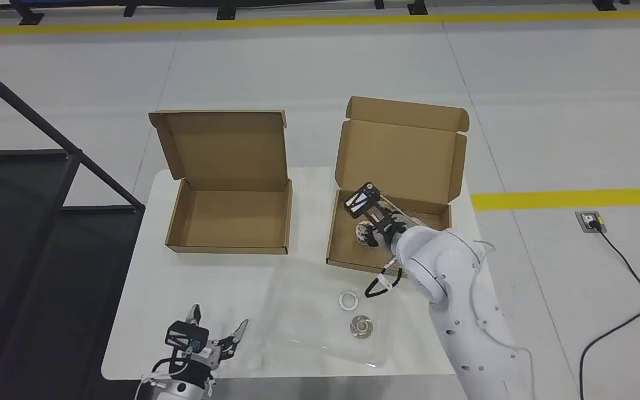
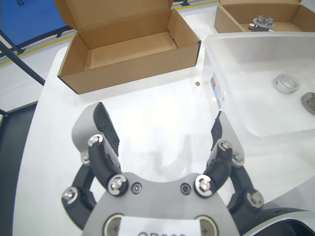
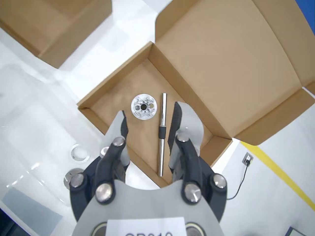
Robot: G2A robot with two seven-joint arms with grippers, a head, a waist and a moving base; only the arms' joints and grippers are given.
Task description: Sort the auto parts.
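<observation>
Two open cardboard boxes stand on the white table. The left box (image 1: pixel 228 215) (image 2: pixel 128 50) holds nothing. In the right box (image 1: pixel 400 150) (image 3: pixel 147 79) lie a slim metal rod (image 3: pixel 162 133) and a round flanged hub (image 3: pixel 143 106) (image 2: pixel 263 23). My right gripper (image 1: pixel 372 222) (image 3: pixel 150 112) hangs open well above that box's floor, over the rod and hub, touching neither. A clear plastic tray (image 1: pixel 300 320) (image 2: pixel 246 50) at the front holds a metal ring (image 1: pixel 348 299) (image 2: pixel 286 83) and a flanged disc (image 1: pixel 361 325) (image 2: pixel 308 101). My left gripper (image 1: pixel 207 335) (image 2: pixel 159 111) is open over the front left of the table.
A small brown speck (image 2: pixel 197 83) lies on the table between the left box and the tray. A dark frame (image 1: pixel 60 180) stands past the table's left edge. Bare table lies in front of the left box.
</observation>
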